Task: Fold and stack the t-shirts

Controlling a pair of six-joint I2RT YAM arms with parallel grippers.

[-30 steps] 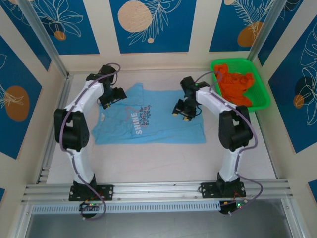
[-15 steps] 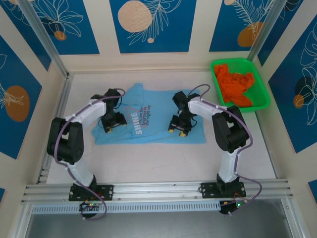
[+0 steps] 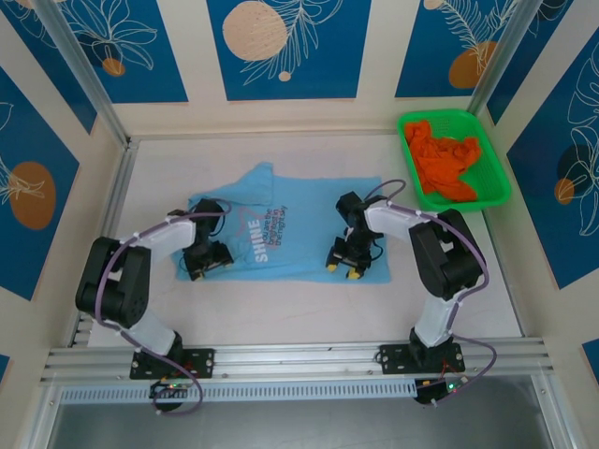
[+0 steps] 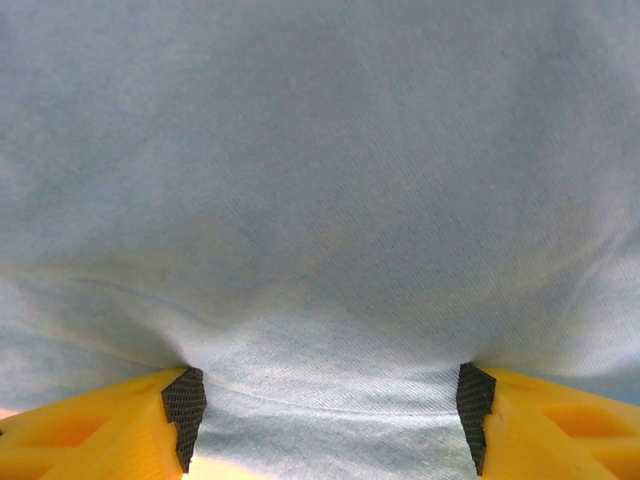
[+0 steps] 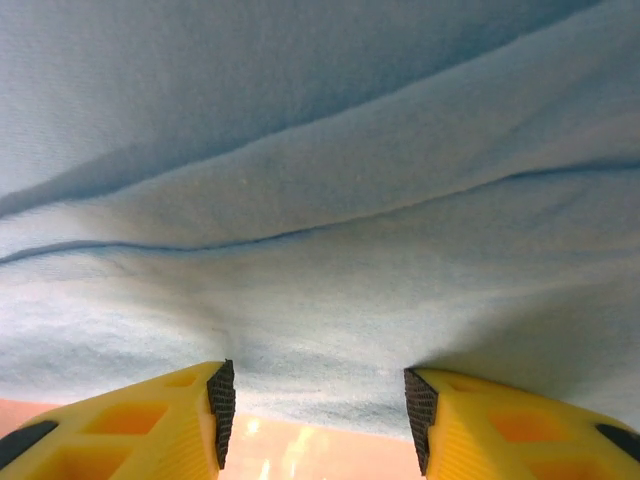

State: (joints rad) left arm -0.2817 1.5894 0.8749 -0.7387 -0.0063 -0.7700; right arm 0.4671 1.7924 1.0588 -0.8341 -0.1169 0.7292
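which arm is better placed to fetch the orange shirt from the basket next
Right, probably: the right hand sits on the blue shirt, nearer the green basket; the left hand is farther from the orange shirt.

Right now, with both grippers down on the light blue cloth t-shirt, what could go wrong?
The left gripper straddles flat cloth of the light blue SHINE t-shirt, so closing might pinch only the top layer. The right gripper sits at the hem, bare table showing beneath; the edge may slip out.
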